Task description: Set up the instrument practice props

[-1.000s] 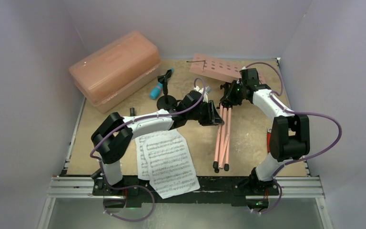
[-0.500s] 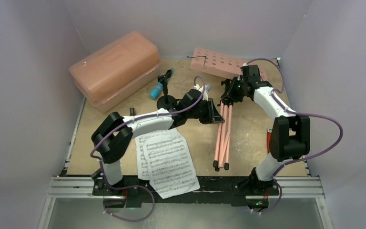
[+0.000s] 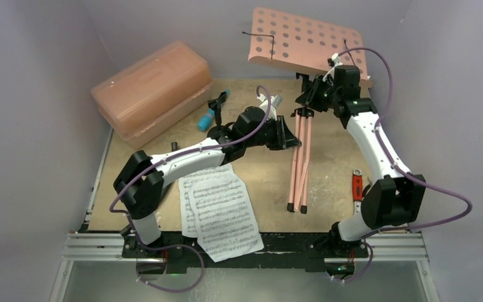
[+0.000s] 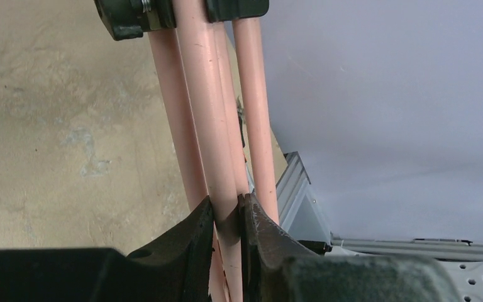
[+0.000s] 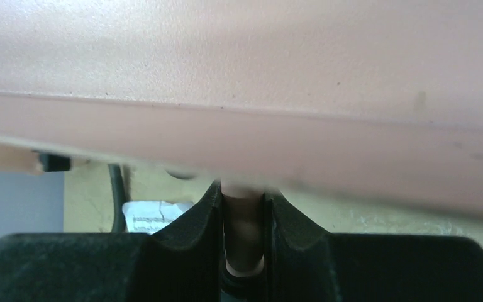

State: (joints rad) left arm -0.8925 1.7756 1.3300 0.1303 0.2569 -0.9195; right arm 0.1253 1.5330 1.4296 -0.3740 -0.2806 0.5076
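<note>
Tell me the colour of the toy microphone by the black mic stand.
The toy microphone is cyan; top external view shows it best.

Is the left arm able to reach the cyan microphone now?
Probably not at once: the left gripper is clamped on a leg of the music stand. The cyan microphone lies nearby.

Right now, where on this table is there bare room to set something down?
Bare tabletop lies between the sheet music and the music stand legs, and again between those legs and the red-handled item. Crowded: the back left, around the pink case, microphone and mic stand.
</note>
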